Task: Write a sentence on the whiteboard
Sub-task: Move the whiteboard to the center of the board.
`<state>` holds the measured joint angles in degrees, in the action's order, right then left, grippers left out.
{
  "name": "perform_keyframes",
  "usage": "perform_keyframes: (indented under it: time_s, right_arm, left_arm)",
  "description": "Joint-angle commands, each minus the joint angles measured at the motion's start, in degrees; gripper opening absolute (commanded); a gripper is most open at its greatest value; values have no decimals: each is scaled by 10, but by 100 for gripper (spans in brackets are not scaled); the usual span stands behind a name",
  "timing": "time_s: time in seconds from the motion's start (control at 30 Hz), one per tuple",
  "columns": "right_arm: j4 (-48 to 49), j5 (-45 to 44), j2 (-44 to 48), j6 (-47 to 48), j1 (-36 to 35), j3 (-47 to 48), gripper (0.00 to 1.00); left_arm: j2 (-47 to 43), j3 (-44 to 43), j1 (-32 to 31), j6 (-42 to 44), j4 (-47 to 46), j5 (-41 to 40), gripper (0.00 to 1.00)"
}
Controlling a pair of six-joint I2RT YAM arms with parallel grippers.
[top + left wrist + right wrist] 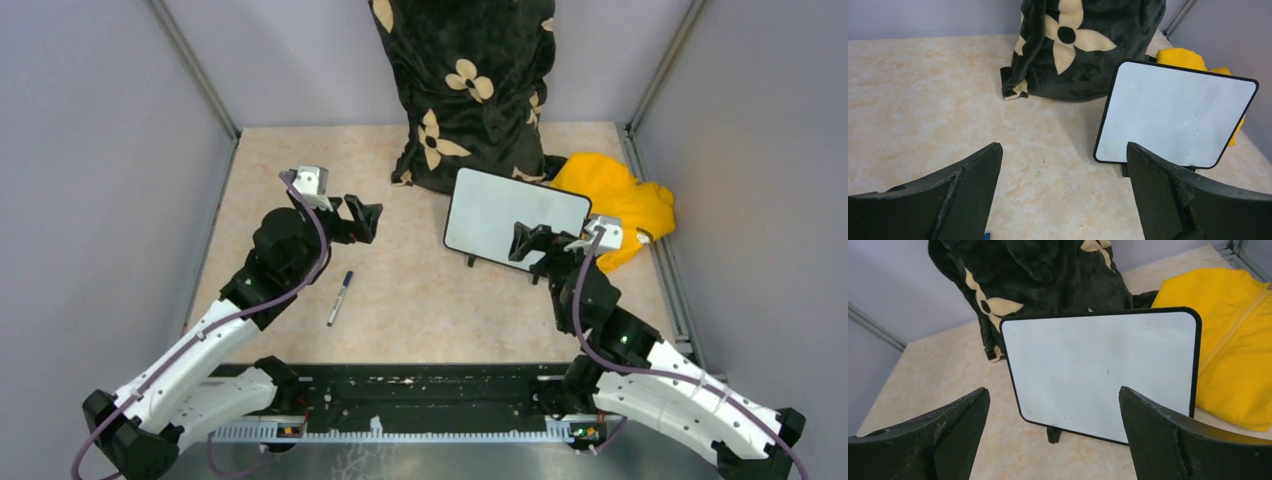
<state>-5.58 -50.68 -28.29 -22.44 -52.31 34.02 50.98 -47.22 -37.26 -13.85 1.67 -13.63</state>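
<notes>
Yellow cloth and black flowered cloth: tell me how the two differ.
Colour: the black flowered cloth is dark with cream flower prints, while the yellow cloth is plain. Pose: the black flowered cloth stands tall, while the yellow cloth lies low and crumpled on the table. Place: the black flowered cloth sits behind the left part of the whiteboard, and the yellow cloth sits past its right end. Both are soft fabric at the far side.

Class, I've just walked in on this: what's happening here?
Nothing is held yet. The left claw and the right claw are both open and empty. The whiteboard stands blank in front of the right claw, with nothing written on it. The pen lies on the table, untouched.
</notes>
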Motion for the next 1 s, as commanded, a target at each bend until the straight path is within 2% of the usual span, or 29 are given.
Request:
perform_keyframes:
  time_s: [0.0, 0.13, 0.43, 0.57, 0.67, 0.97]
  right_arm:
    - [-54, -44, -48, 1, 1, 59, 99]
    - [-99, -70, -87, -17, 1, 89, 99]
    - [-86, -54, -79, -3, 1, 76, 99]
    - [-151, -73, -108, -51, 1, 96, 99]
    - [-178, -39, -130, -59, 1, 109, 99]
    - [-158, 32, -224, -108, 10, 81, 95]
  left_arm:
    - [-25, -1, -2, 12, -26, -8, 99]
    - [-35, 4, -2, 15, -34, -5, 99]
    - [-44, 6, -2, 21, -35, 5, 99]
    - [-49, 10, -2, 20, -35, -3, 99]
    - [-51, 11, -2, 18, -37, -4, 99]
    - [-59, 27, -2, 3, -54, 2, 99]
